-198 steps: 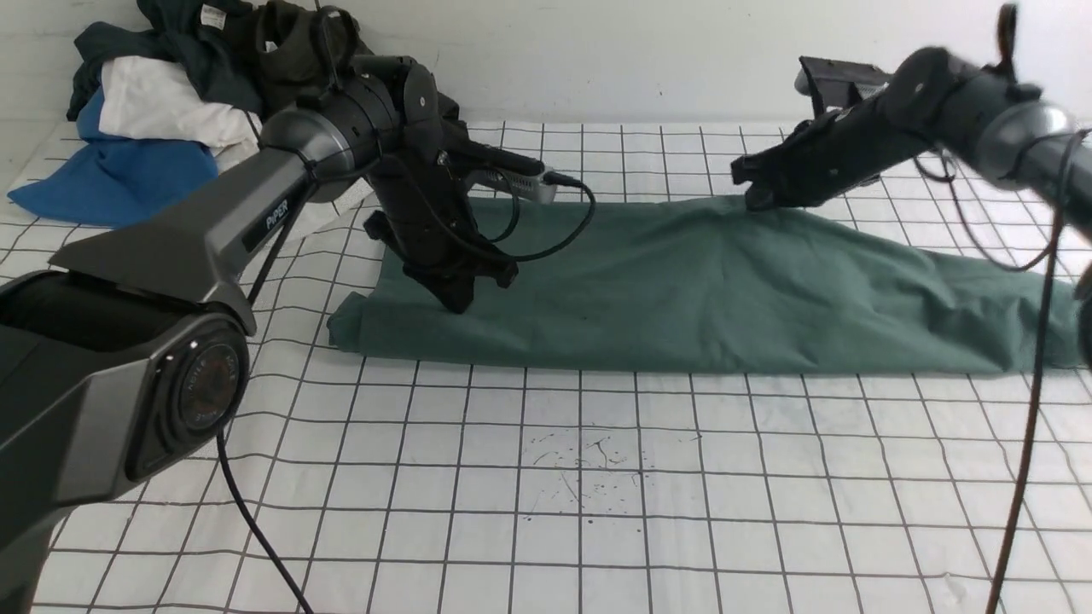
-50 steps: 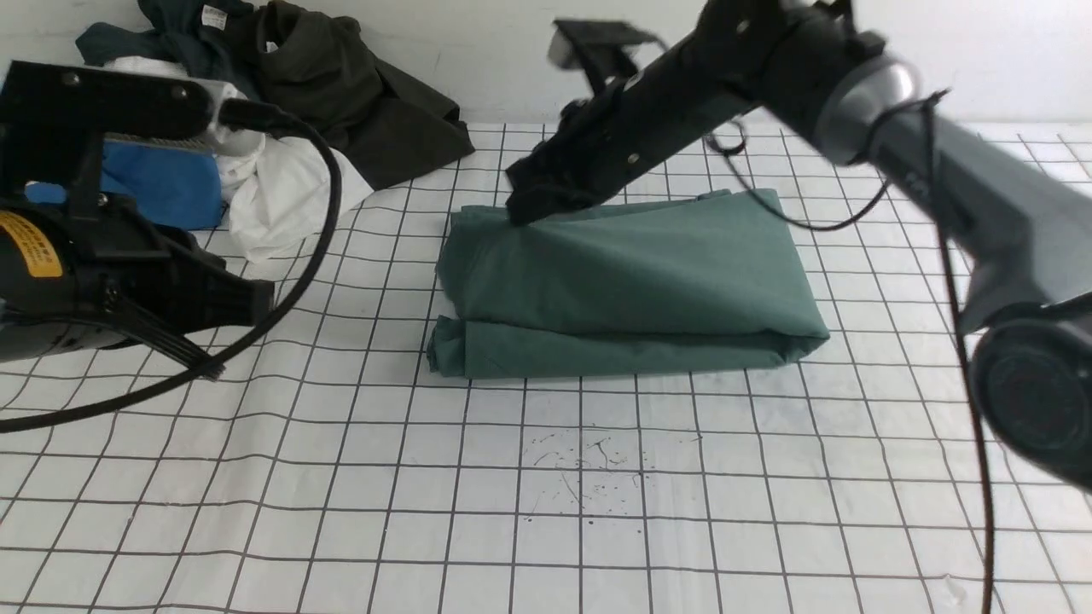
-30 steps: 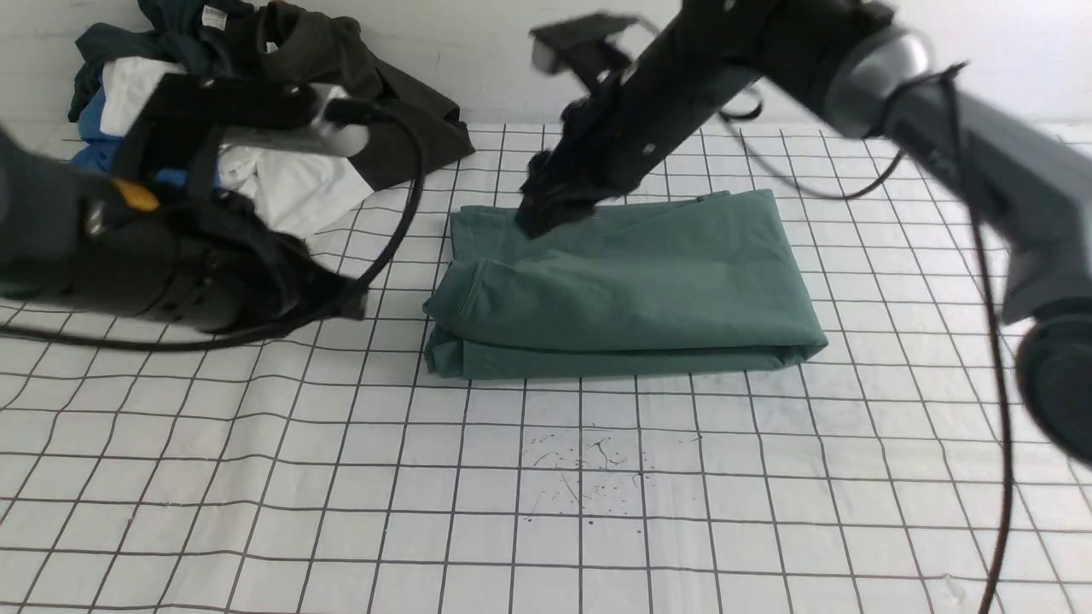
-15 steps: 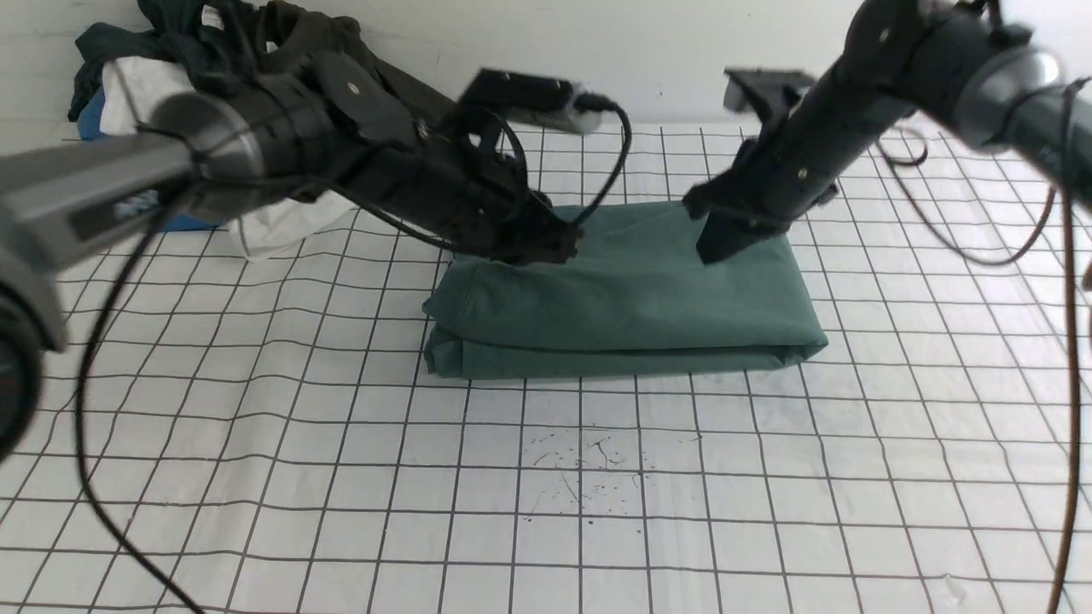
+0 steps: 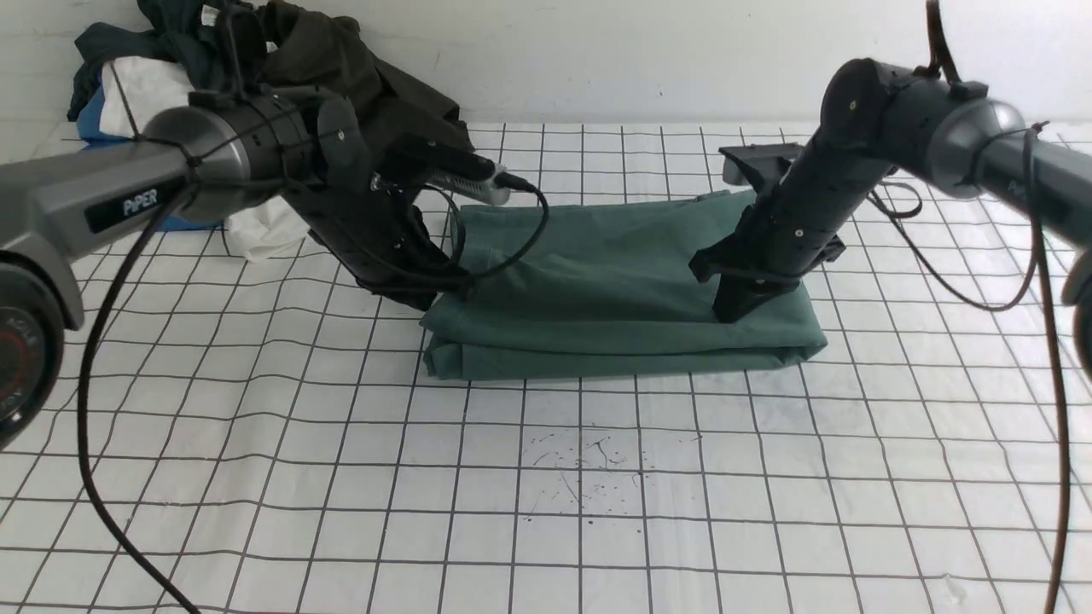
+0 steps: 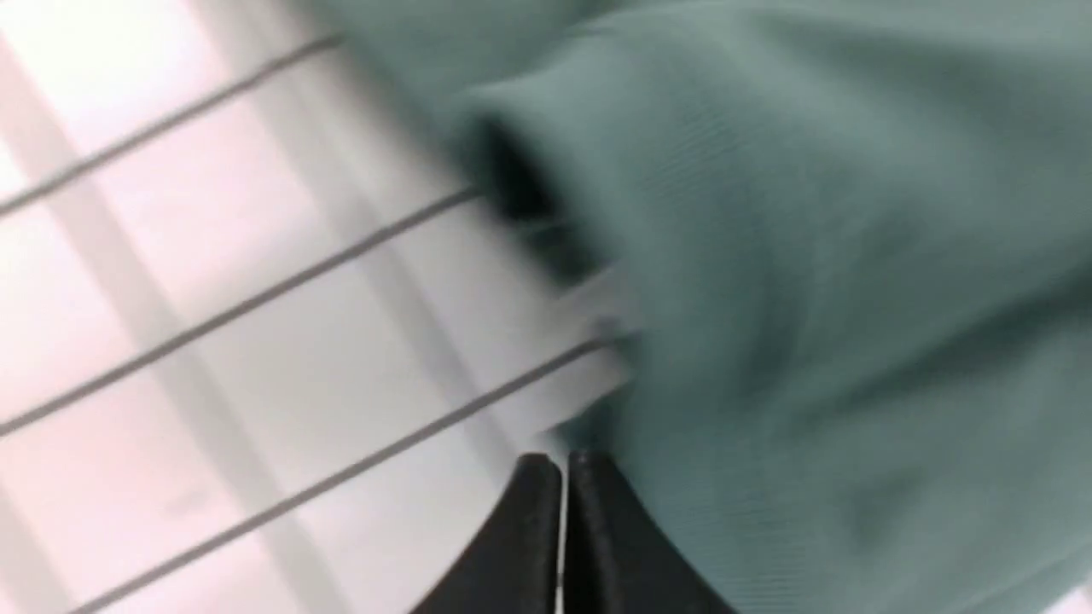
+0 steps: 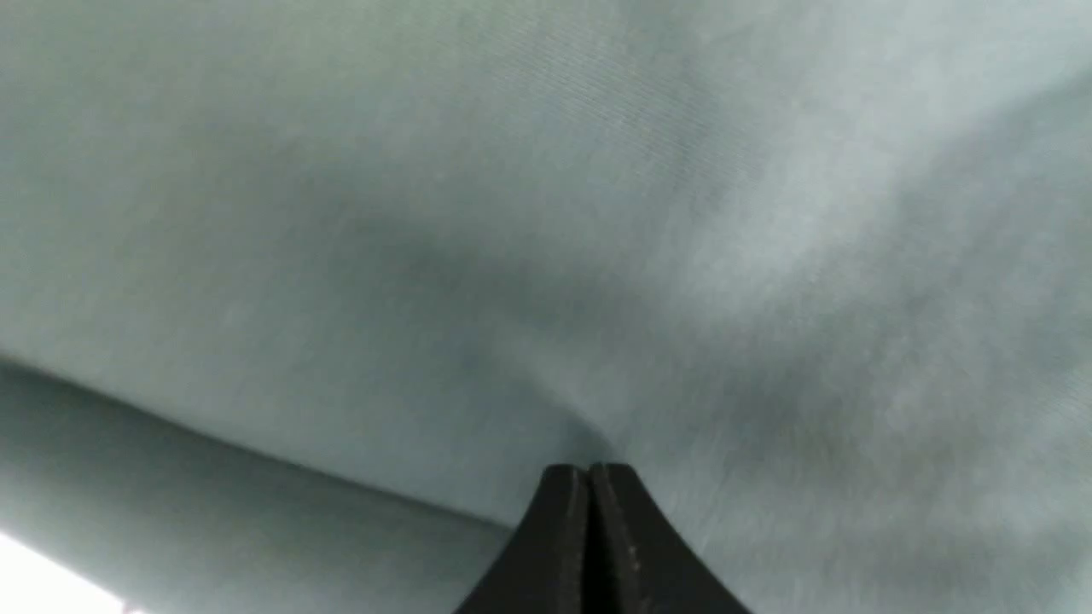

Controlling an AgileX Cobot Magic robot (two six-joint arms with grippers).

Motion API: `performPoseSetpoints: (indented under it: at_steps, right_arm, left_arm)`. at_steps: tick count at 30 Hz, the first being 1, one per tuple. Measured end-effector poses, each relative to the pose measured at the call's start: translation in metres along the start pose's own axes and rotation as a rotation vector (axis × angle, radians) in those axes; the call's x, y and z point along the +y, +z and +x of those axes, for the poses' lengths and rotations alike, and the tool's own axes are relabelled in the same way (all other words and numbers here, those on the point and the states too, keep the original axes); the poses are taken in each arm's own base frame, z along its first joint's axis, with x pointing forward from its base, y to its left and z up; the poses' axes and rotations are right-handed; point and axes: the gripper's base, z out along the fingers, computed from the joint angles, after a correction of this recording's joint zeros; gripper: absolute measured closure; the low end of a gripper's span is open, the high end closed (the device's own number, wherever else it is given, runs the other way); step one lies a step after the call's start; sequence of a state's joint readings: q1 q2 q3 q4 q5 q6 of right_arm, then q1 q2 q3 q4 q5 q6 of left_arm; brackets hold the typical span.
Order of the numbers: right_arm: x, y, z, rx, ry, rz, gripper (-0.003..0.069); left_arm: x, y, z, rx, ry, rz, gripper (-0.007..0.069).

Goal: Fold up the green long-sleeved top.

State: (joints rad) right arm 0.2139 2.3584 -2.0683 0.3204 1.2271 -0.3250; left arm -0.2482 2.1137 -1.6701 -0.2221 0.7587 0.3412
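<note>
The green long-sleeved top [image 5: 614, 290] lies folded in a thick rectangular stack at the middle of the gridded table. My left gripper [image 5: 426, 300] is shut and empty, its tips at the stack's left edge; in the left wrist view the gripper [image 6: 559, 465] sits where the green cloth [image 6: 810, 256] meets the white sheet. My right gripper [image 5: 732, 314] is shut and empty, its tips pressing down on the stack's right part; in the right wrist view the gripper [image 7: 589, 471] dents the cloth [image 7: 512, 213].
A pile of other clothes stands at the back left: a dark olive-black garment [image 5: 358, 68], a dark teal garment [image 5: 183, 26], white cloth [image 5: 145, 85] and blue cloth [image 5: 90, 124]. A white wall runs behind the table. Ink marks [image 5: 589, 465] speckle the gridded sheet in front.
The top went from a long strip to a folded stack. In the last half second my left gripper moved to the stack's left edge and my right gripper came down onto its right part.
</note>
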Motion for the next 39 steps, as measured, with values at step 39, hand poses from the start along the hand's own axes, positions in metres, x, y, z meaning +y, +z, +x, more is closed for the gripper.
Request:
performPoseSetpoints:
  at_steps: [39]
  right_arm:
    - [0.067, -0.266, 0.024, -0.515, -0.187, 0.354, 0.0673]
  left_arm:
    - [-0.032, -0.227, 0.021, -0.351, 0.072, 0.04, 0.0631]
